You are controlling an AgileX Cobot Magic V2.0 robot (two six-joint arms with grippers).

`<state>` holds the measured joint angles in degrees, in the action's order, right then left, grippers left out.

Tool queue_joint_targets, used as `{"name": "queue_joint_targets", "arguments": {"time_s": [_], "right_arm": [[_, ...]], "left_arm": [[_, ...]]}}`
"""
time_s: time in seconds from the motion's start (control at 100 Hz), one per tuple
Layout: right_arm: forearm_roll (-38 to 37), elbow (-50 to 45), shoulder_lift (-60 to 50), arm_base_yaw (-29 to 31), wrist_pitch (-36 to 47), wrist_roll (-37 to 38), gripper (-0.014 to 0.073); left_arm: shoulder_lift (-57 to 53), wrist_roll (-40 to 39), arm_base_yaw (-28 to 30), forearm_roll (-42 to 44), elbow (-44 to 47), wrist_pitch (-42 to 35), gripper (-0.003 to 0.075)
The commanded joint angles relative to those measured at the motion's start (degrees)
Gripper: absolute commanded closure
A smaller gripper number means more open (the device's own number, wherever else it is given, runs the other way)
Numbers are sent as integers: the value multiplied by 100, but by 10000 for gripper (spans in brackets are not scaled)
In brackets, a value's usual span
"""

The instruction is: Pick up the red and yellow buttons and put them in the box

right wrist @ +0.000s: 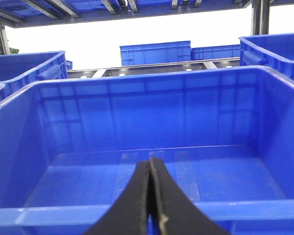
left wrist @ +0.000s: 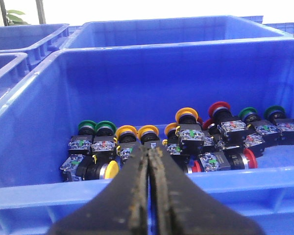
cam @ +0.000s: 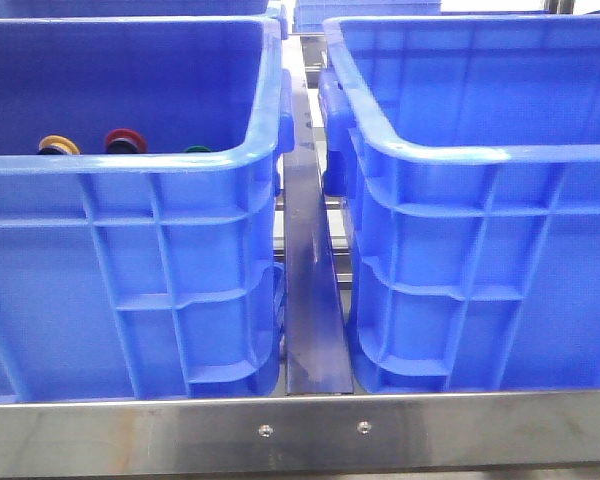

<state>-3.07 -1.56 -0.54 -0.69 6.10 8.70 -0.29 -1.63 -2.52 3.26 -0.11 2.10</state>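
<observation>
1. You have two blue crates side by side: the left crate (cam: 130,190) holds the buttons, and the right crate, the box (cam: 480,160), sits just beside it across a metal divider strip (cam: 310,290).
2. Your left gripper (left wrist: 149,152) hangs over the near rim of the left crate, its dark fingers (left wrist: 132,196) pressed together with nothing between them.
3. Look past those fingers to a cluster of push buttons on the crate floor. A red button (left wrist: 218,108) stands upright toward one end of it, and a yellow button (left wrist: 188,115) stands just beside it, both resting among other switch bodies.
4. More yellow caps (left wrist: 126,132) lie nearer the middle of the cluster, and green-capped buttons (left wrist: 87,126) lie at both ends.
5. Your right gripper (right wrist: 151,164) hovers at the near rim of the box, its jaws closed flat against each other and holding nothing.
6. From the front you see only a yellow, a red and a green cap peeking over the left crate's rim.
</observation>
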Motion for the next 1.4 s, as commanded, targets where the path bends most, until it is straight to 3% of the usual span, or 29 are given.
{"name": "queue_joint_targets", "arguments": {"time_s": [0.0, 0.43, 0.7, 1.01, 1.16, 1.39], "right_arm": [[5, -29, -114, -2, 489, 14, 662], [5, -29, -114, -2, 489, 14, 662], [5, -29, -114, -2, 489, 14, 662], [5, -29, -114, -2, 489, 14, 662], [5, -29, -114, -2, 489, 14, 662], [5, -29, -114, -2, 489, 14, 662]], "left_arm": [[-177, -21, 9, -40, 118, -494, 741], [-177, -21, 9, -154, -191, -556, 741], [554, -21, 9, -232, -1717, 696, 741], [2912, -21, 9, -416, -4340, 2976, 741], [3741, -21, 9, -416, -5132, 3303, 741], [4270, -21, 9, -406, -5365, 3318, 740]]}}
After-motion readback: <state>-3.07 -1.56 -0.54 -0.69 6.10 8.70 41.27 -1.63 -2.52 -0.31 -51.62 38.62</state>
